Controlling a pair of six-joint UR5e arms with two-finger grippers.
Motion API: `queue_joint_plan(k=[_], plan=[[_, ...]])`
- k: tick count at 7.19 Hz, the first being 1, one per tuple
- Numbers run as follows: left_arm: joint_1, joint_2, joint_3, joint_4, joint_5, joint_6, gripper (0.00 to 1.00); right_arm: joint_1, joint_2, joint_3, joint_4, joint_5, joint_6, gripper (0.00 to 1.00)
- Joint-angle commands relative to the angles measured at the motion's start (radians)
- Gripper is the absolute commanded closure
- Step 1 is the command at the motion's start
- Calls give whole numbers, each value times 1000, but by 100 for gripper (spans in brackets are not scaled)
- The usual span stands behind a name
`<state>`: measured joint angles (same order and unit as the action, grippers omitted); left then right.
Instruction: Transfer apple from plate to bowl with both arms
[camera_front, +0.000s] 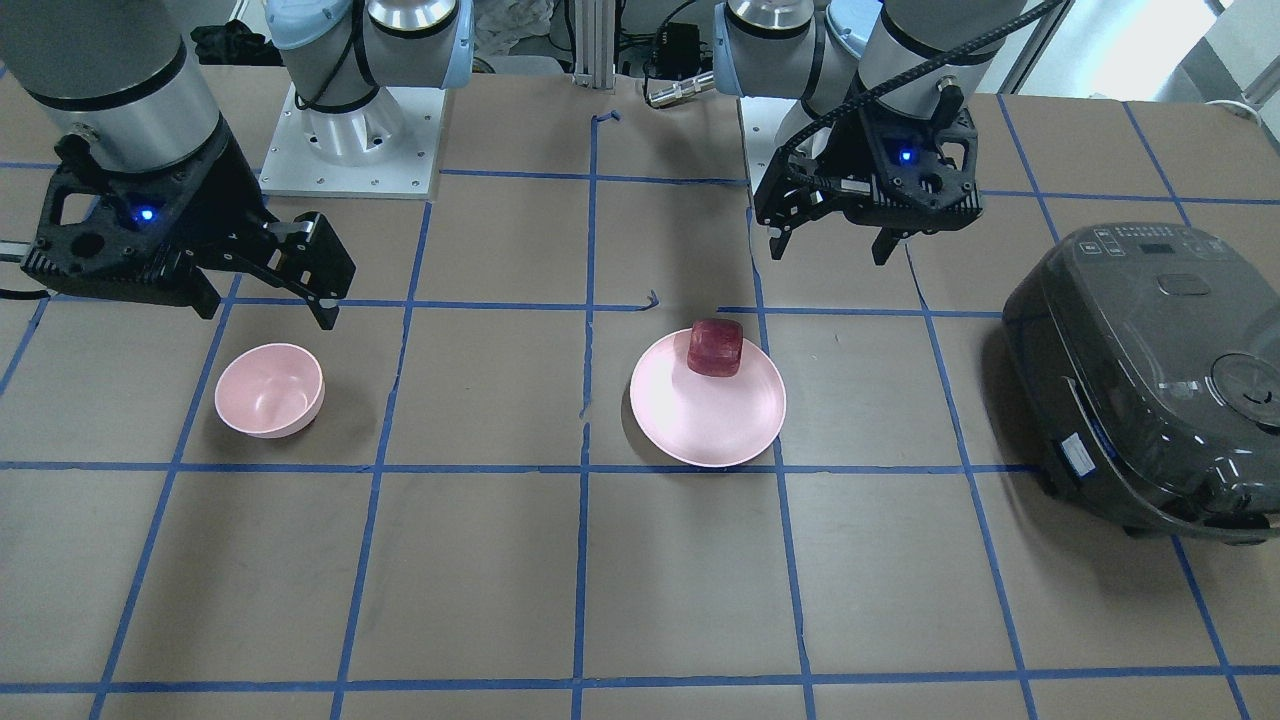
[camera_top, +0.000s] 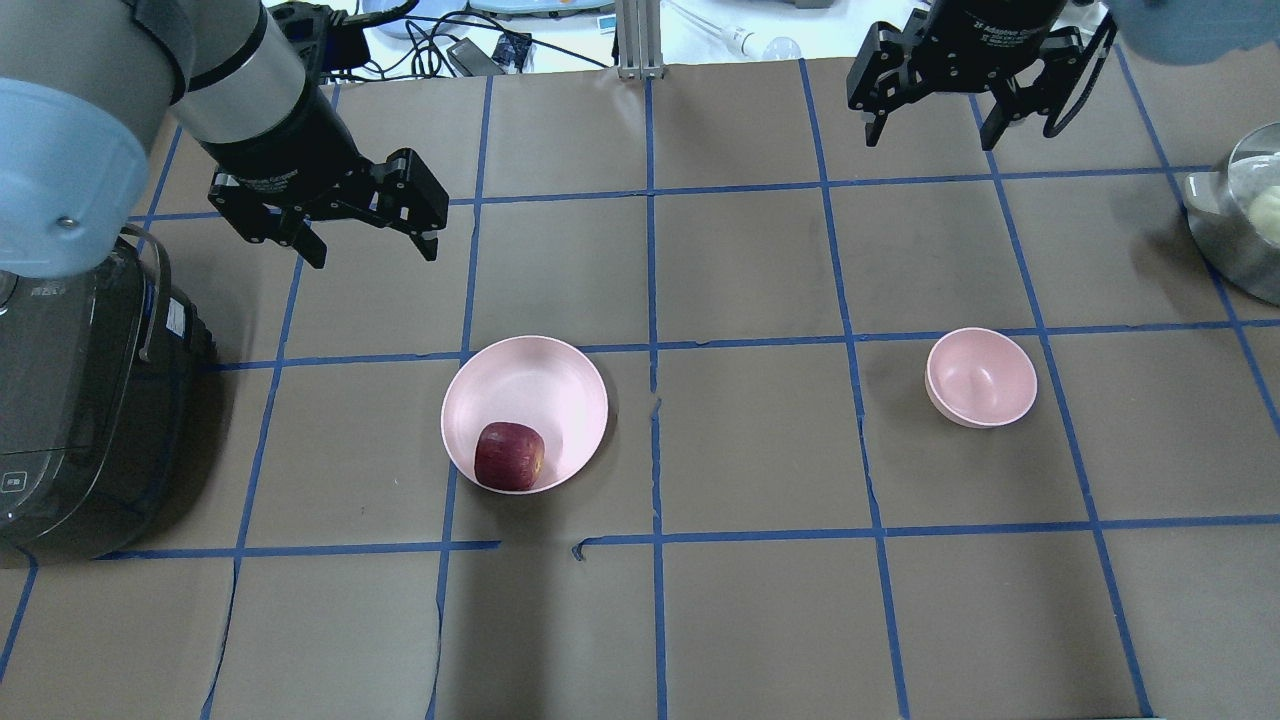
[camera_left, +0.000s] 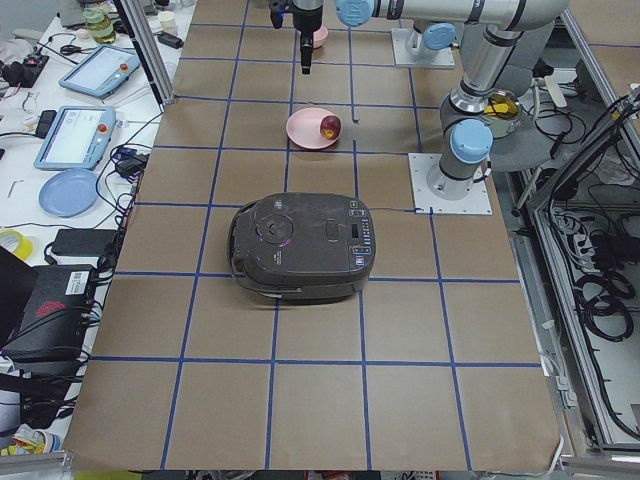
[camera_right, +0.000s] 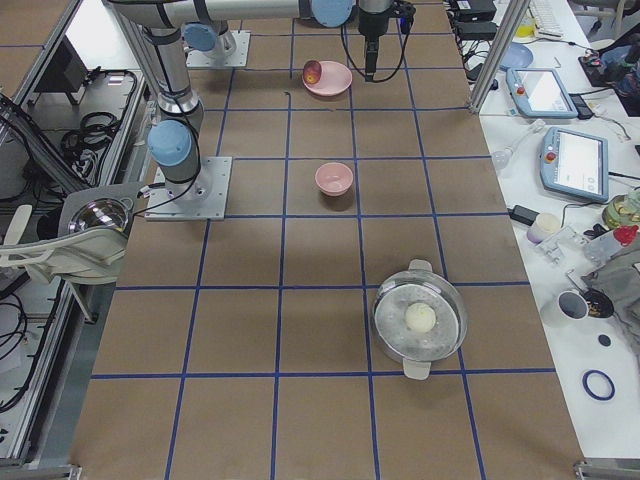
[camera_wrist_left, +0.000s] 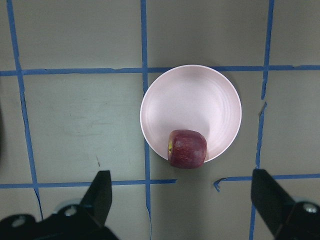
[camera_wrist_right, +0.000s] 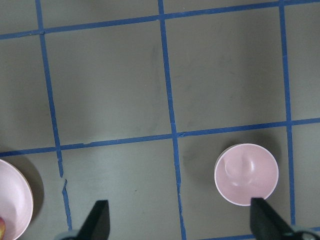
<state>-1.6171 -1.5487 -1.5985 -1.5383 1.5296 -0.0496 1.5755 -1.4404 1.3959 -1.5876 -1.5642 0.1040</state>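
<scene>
Left black two-finger pincer (camera_top: 372, 255) hangs open and empty, the small dark red apple (camera_top: 509, 456) on the wide pale pink plate (camera_top: 540, 380) below and aside, so pickup looks next: descend, close.

Nothing is legible. White lettering above the left gripper (camera_top: 375, 255), upper left of the overhead view, and the right gripper (camera_top: 930, 140), upper right, is blurred. The rice cooker's (camera_front: 1150, 380) panel print is too small.

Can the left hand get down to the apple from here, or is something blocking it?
Probably yes. The left hand hangs open above the table, the apple sits uncovered at the rim of the plate, and nothing stands between them.
</scene>
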Motion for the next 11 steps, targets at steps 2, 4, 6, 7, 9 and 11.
queue_joint_plan(k=[2,4,6,7,9,11], plan=[[-36,-7,-21,15,11,-1,0,-3,0,0,0,0,-1,0],[-75,-5,-55,47,12,-4,0,-5,0,0,3,0,-1,0],[-92,-7,-156,246,9,-7,0,-6,0,0,6,0,-1,0],[-112,-7,-197,329,12,-10,0,-6,0,0,6,0,-1,0],[-155,-8,-238,387,42,-44,0,-6,0,0,8,0,-1,0],[-161,-42,-341,395,73,-36,0,-6,0,0,6,0,-1,0]])
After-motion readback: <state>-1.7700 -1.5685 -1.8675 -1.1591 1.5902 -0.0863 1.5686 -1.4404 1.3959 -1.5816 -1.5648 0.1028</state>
